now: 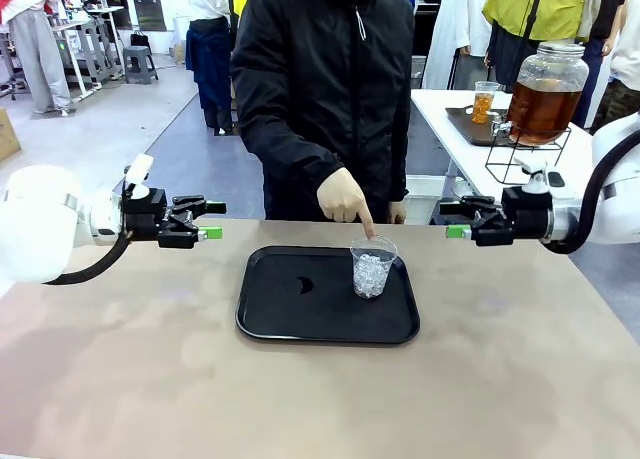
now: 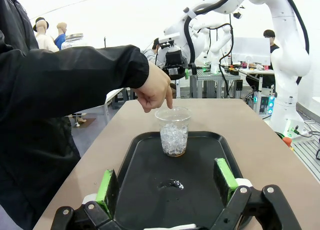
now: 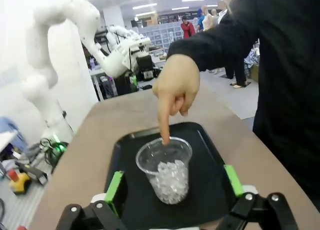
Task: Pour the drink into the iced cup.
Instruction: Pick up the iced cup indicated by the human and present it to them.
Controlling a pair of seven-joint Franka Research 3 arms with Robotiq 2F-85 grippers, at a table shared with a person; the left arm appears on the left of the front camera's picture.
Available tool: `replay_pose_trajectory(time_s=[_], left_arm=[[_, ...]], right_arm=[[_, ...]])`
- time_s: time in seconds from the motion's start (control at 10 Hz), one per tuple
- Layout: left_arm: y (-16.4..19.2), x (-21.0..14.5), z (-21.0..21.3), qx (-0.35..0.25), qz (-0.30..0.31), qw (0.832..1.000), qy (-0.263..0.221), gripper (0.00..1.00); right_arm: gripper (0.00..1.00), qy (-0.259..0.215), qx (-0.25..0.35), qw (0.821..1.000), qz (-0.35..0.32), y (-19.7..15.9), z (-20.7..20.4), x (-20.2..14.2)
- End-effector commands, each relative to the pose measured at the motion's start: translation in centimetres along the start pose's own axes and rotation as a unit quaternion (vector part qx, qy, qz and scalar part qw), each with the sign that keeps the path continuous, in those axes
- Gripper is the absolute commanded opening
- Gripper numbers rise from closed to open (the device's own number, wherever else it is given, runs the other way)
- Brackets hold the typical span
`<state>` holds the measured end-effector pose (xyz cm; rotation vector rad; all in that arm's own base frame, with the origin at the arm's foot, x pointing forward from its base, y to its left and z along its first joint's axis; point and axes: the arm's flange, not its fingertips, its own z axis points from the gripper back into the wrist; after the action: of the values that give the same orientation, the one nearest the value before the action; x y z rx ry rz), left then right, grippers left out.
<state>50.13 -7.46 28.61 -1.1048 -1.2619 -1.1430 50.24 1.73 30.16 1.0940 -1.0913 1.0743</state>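
Well, one jar (image 1: pixel 551 67) on the back table (image 1: pixel 440 104), far right, holds the drink (image 1: pixel 540 111); one small cup (image 1: pixel 485 103) beside it holds some too. One iced cup (image 1: pixel 372 269) stands on one tray (image 1: pixel 270 319), mid-table. One hand (image 1: pixel 343 197) points at its rim. Two grippers, left gripper (image 1: pixel 213 220) and right gripper (image 1: pixel 450 220), flank the tray, jaws spread, empty.

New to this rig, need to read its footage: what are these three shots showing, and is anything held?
Two white robot arms face a person across a table. The front view looks from between the arms; each wrist view looks out from one arm's gripper. The left gripper and right gripper are both open and hold nothing. On the table lies a black tray with a clear cup of ice standing on it. The person's hand points a finger down at the cup.
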Motion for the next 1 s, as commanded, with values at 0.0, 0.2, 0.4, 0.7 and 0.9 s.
replay_pose_trajectory(time_s=[0.0, 0.2, 0.4, 0.7, 0.9], left_arm=[[0.0, 0.1, 0.0, 0.001, -0.001, 1.000, 0.002, 1.00], [0.0, 0.1, 0.0, 0.001, -0.001, 1.000, 0.002, 1.00], [0.0, 0.1, 0.0, 0.001, -0.001, 1.000, 0.002, 1.00], [0.0, 0.1, 0.0, 0.001, -0.001, 1.000, 0.002, 1.00], [0.0, 0.1, 0.0, 0.001, -0.001, 1.000, 0.002, 1.00]], right_arm=[[1.00, 0.016, -0.033, 0.999, 0.034, -1.0, -0.9, -1.7], [1.00, 0.013, -0.031, 0.999, 0.000, -1.2, -0.6, -2.3], [1.00, 0.014, -0.019, 1.000, 0.018, -0.6, -0.2, -2.2], [1.00, 0.017, -0.022, 1.000, 0.013, -0.7, -0.3, -2.8], [1.00, 0.017, 0.006, 0.999, 0.047, -1.8, -1.8, -3.8]])
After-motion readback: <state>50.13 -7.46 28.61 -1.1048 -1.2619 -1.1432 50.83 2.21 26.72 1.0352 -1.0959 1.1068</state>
